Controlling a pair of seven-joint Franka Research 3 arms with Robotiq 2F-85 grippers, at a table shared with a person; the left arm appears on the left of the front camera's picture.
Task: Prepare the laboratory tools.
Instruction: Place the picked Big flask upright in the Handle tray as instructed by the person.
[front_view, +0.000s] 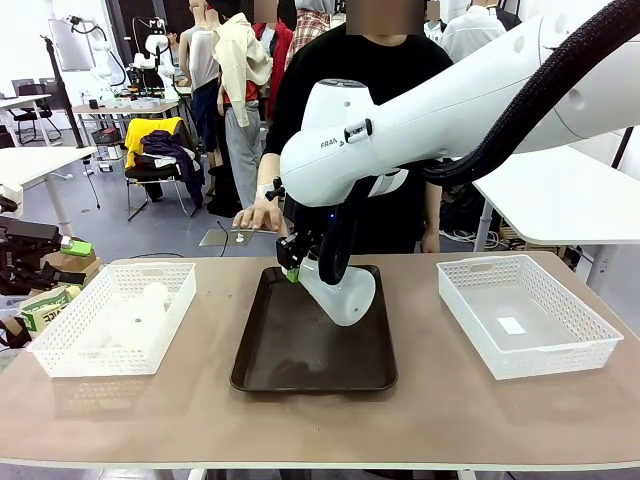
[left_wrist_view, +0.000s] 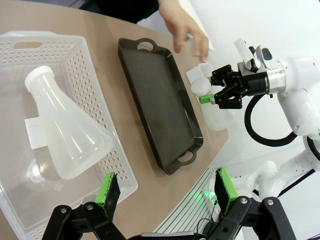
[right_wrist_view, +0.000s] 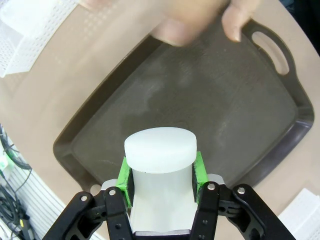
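**Student:** Front view first. What does the right pincer (front_view: 293, 268) carry?

**Tutor:** The held flask (front_view: 345, 295), gripped at its neck and tilted. Its wide base hangs below and to one side of the pincer, over the brown tray (front_view: 300, 365). Whether the base touches the tray cannot be told from this angle.

**Student:** What does the right wrist view supply?

**Tutor:** The grip itself. Both green pads (right_wrist_view: 125, 175) press against the neck, and the flat white top sits just past the pincer's tips with the tray floor beyond it. A person's hand (right_wrist_view: 200, 17), blurred, lies at the tray's far rim, well ahead of the pincer.

**Student:** And the left wrist view?

**Tutor:** It shows the left pincer (left_wrist_view: 166, 186) spread wide with nothing between its pads. Ahead of it and off to one side, the second flask (left_wrist_view: 65, 135) lies on its side in a white mesh basket (left_wrist_view: 85, 45), apart from the pincer. Farther off, the right pincer appears side-on, closed across the held flask's neck, with the hand just beyond it.

**Student:** Does the front view add anything else?

**Tutor:** It shows the layout on the surface (front_view: 450, 420). The tray lies directly under the right pincer. The basket with the second flask stands well to one side of it, and another basket (front_view: 470, 300) stands well to the other side.
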